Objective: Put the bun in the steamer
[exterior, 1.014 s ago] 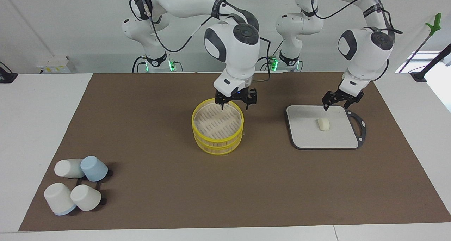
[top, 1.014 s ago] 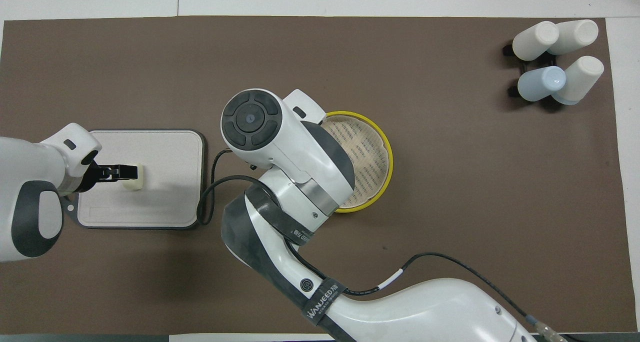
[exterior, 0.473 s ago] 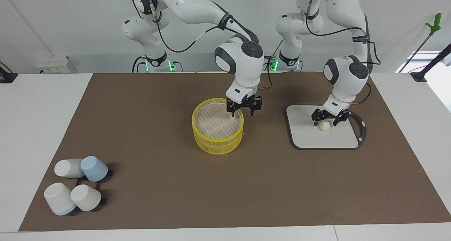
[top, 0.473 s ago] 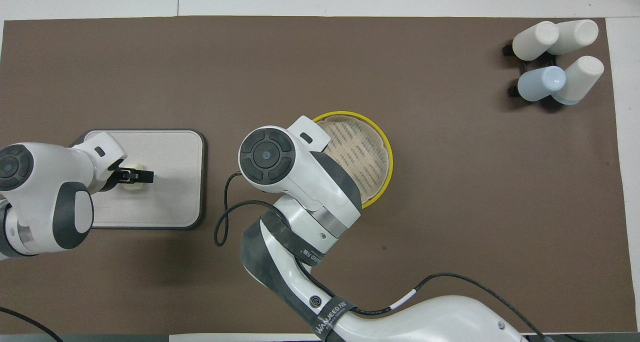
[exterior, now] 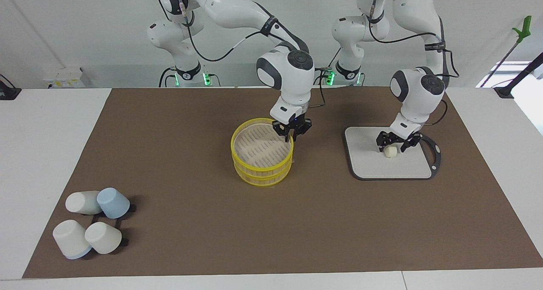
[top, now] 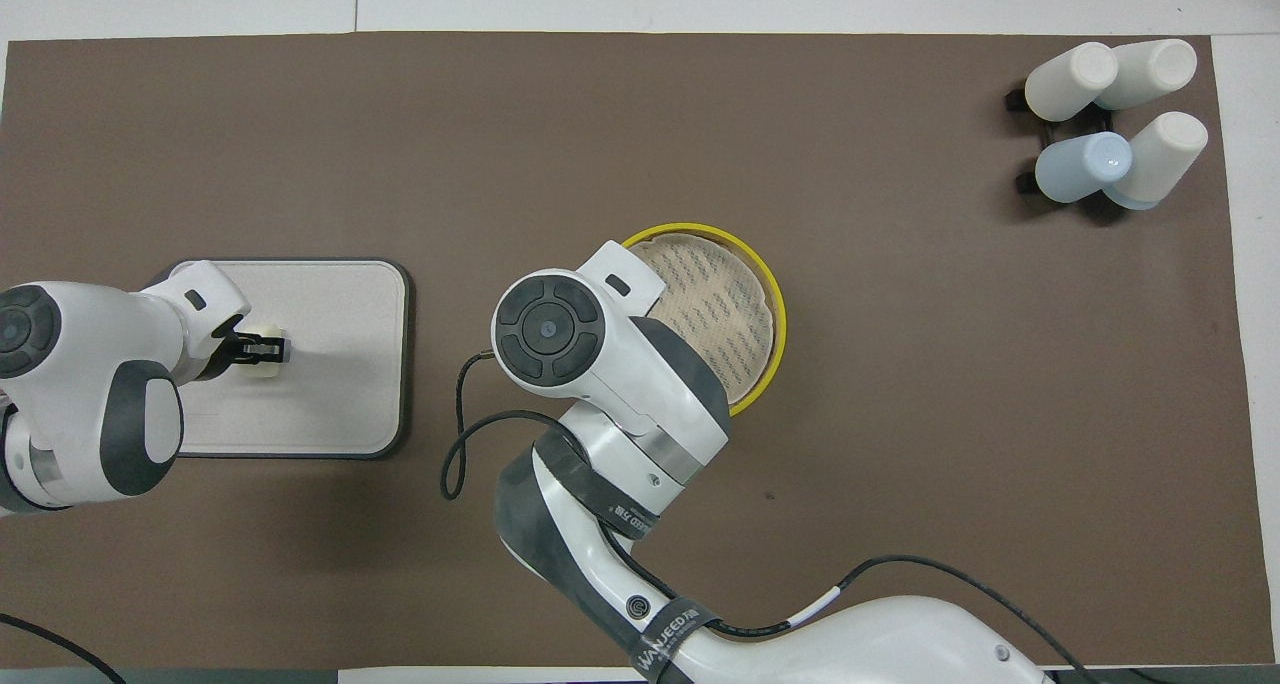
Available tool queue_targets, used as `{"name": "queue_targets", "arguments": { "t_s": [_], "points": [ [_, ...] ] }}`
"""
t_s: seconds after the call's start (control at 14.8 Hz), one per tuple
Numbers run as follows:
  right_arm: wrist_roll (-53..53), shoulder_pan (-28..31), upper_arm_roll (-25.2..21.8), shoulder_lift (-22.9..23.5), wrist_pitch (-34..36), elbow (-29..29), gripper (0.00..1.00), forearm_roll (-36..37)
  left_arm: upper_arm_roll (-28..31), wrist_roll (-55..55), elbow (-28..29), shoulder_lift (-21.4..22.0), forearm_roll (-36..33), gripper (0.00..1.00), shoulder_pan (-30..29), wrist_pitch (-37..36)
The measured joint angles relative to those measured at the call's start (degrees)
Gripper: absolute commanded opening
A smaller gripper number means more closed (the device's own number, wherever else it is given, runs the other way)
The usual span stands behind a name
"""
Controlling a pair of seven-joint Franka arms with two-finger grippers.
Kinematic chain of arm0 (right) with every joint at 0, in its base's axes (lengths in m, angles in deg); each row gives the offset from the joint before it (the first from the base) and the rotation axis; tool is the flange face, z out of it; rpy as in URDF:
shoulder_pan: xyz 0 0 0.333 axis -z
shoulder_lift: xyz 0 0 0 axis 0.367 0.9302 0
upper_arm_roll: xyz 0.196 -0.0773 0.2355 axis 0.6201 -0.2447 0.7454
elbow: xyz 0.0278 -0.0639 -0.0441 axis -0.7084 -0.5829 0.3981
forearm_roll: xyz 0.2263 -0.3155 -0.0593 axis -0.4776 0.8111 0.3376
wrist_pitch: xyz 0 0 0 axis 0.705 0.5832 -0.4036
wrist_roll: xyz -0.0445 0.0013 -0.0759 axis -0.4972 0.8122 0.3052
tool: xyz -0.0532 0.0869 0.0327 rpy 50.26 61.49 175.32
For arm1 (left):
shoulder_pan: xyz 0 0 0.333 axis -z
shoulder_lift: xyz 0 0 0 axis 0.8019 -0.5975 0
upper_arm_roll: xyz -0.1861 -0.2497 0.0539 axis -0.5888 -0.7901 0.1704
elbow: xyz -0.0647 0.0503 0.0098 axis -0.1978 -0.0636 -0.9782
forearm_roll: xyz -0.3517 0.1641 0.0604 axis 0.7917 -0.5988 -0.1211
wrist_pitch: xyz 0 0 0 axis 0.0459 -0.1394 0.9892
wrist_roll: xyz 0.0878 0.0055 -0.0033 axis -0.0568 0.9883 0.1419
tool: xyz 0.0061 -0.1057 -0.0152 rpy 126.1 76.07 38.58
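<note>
The bun [exterior: 390, 153] lies on the flat grey board [exterior: 394, 169], toward the left arm's end of the table. My left gripper [exterior: 393, 148] is down on the board with its fingers closed around the bun [top: 268, 362], which still rests there. The yellow-rimmed steamer [exterior: 262, 171] stands mid-table with its pale woven top piece [exterior: 258, 148] on it. My right gripper [exterior: 291, 136] is shut on the top piece's rim, on the side nearest the board. In the overhead view the right arm hides that gripper and part of the steamer [top: 775, 309].
Several white and blue cups [exterior: 95, 222] lie on a black rack at the right arm's end, farthest from the robots. The board's black handle [exterior: 435, 154] points toward the left arm's end. A brown mat [exterior: 339, 230] covers the table.
My left gripper came down onto the bun and narrowed its fingers around it. My right gripper dropped to the steamer's rim and closed on it.
</note>
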Motion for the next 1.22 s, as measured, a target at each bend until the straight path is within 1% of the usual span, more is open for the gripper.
{"name": "queue_targets", "arguments": {
  "t_s": [0.2, 0.41, 0.54, 0.68, 0.81, 0.95, 1.01, 1.08, 1.22],
  "points": [
    [0.0, 0.21, -0.05, -0.15, 1.11, 0.72, 0.0, 0.01, 0.0, 0.13, -1.59, -0.01, 0.0, 0.27, 0.0, -2.13],
    [-0.39, 1.64, -0.23, -0.51, 9.46, 5.23, 0.0, -0.01, -0.04, 0.83, -4.65, -0.06, 0.06, 0.3, 0.0, -6.57],
    [-3.26, 4.03, -0.55, -0.89, 15.9, 8.48, 0.0, -0.01, -0.37, 3.79, -8.76, -0.06, 0.11, 0.3, 0.22, -11.77],
    [-8.19, 8.0, -0.76, -1.44, 21.29, 11.19, 0.0, -0.03, -0.87, 11.05, -15.05, -0.2, 0.45, 0.3, 2.51, -18.89],
    [-15.01, 13.13, -0.9, -3.28, 26.64, 12.44, 0.0, -0.05, -1.22, 25.14, -23.36, -1.6, 1.27, 0.3, 9.16, -24.62],
    [-22.62, 18.64, -1.0, -5.53, 31.32, 12.58, 0.0, -0.08, -1.64, 38.93, -30.23, -4.18, 1.89, 0.3, 17.64, -26.5],
    [-26.49, 21.39, -1.05, -6.44, 33.01, 12.53, 0.0, -0.1, -1.78, 44.5, -32.38, -5.5, 2.34, 0.31, 21.97, -26.41],
    [-29.82, 23.7, -1.07, -7.07, 34.21, 12.41, 0.0, -0.11, -1.88, 48.64, -33.56, -6.55, 3.0, 0.34, 25.6, -25.65],
    [-34.84, 27.07, -1.07, -7.87, 35.28, 11.51, 0.0, -0.12, -1.91, 54.25, -33.91, -8.27, 3.84, 0.35, 31.32, -21.79]
  ]
}}
